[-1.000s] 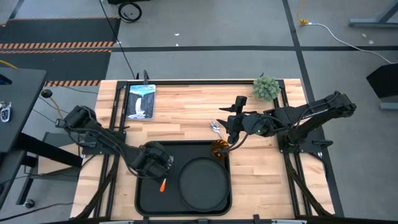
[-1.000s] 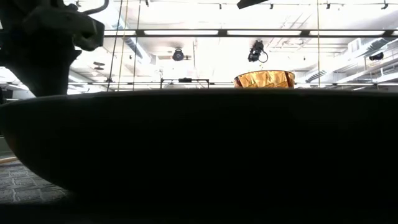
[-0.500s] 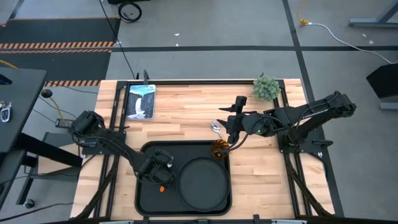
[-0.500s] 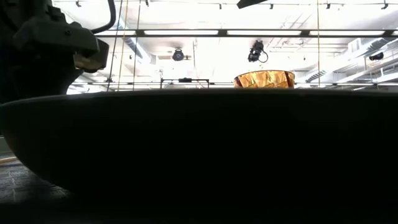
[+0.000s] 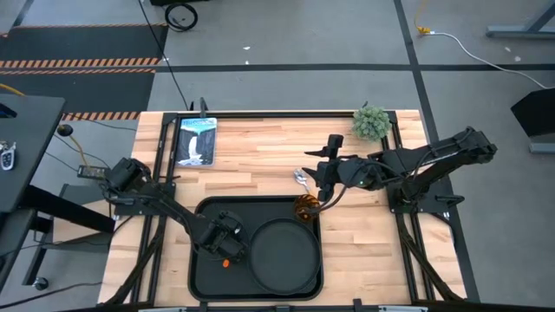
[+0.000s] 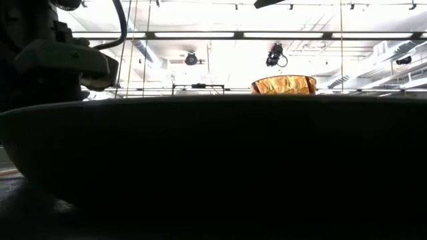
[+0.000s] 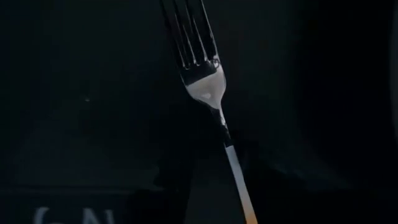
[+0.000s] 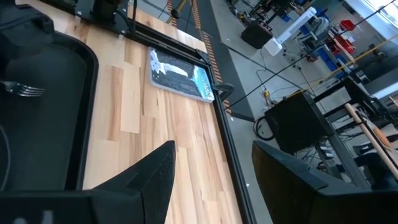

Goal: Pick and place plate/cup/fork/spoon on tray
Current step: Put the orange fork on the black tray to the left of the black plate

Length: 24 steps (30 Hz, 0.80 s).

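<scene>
The black tray (image 5: 201,277) lies at the table's near middle. The round black plate (image 5: 282,251) rests on its right half, and the amber cup (image 5: 305,208) stands upright in its far right corner. My left gripper (image 5: 225,251) is over the tray's left half, shut on the fork (image 7: 205,81), whose reddish-orange handle (image 5: 226,263) shows by the fingers. The spoon (image 5: 300,178) lies on the wood just beyond the tray. My right gripper (image 8: 212,149) hovers open and empty beside the spoon, above the table. My left gripper holds the fork by its orange handle (image 7: 244,208); the place of contact lies at the wrist view's bottom edge and hardly shows. The silver head (image 7: 202,87) points away from the fingers, over the tray's floor. I cannot tell whether the fork touches the tray.
A small potted plant (image 5: 371,121) stands at the far right, and a picture card (image 5: 196,139) lies at the far left. Bare wood lies to the right of the tray. In the low view the plate's dark rim (image 6: 213,167) fills most of the picture.
My left gripper has gone toward the table's near edge and somewhat down over the tray's left half, carrying the fork with it. My right arm has kept still.
</scene>
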{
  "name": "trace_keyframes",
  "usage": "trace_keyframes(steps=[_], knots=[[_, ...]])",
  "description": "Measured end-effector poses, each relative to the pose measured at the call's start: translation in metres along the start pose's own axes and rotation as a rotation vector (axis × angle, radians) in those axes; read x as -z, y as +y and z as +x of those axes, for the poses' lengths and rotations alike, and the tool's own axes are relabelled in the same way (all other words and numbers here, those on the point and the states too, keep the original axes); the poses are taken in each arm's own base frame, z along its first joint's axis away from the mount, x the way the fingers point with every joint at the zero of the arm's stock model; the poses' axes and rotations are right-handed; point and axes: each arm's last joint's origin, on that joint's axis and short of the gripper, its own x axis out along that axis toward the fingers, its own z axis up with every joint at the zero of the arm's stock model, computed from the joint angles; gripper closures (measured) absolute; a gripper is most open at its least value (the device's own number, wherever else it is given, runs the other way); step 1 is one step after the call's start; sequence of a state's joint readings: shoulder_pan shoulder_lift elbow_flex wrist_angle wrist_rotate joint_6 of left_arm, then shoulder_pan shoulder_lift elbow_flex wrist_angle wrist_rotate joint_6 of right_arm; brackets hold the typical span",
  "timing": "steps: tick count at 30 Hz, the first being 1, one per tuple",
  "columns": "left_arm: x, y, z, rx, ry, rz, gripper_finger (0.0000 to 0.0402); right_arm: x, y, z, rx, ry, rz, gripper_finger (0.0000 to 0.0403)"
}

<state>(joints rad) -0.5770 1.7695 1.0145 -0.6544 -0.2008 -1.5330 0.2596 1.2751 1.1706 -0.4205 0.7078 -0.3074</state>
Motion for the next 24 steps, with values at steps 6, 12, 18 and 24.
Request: trace_keyframes(steps=[6, 12, 18, 24], knots=[[0.0003, 0.0005, 0.0007, -0.009, 0.004, 0.013, 0.0286, -0.0001, 0.0000, 0.0000, 0.000, -0.001, 0.001, 0.0184], [0.0014, 0.0027, 0.0006, -0.031, 0.009, 0.009, 0.0328, -0.0001, 0.0001, -0.0001, -0.001, -0.001, 0.000, 0.0184], [0.0038, 0.0056, 0.0000, -0.061, 0.022, 0.021, 0.0375, -0.0001, 0.0003, -0.0002, -0.003, -0.002, 0.013, 0.0184], [0.0044, 0.0079, -0.0006, -0.085, 0.042, 0.016, 0.0389, -0.0004, 0.0011, -0.0003, -0.027, -0.008, 0.055, 0.0184]])
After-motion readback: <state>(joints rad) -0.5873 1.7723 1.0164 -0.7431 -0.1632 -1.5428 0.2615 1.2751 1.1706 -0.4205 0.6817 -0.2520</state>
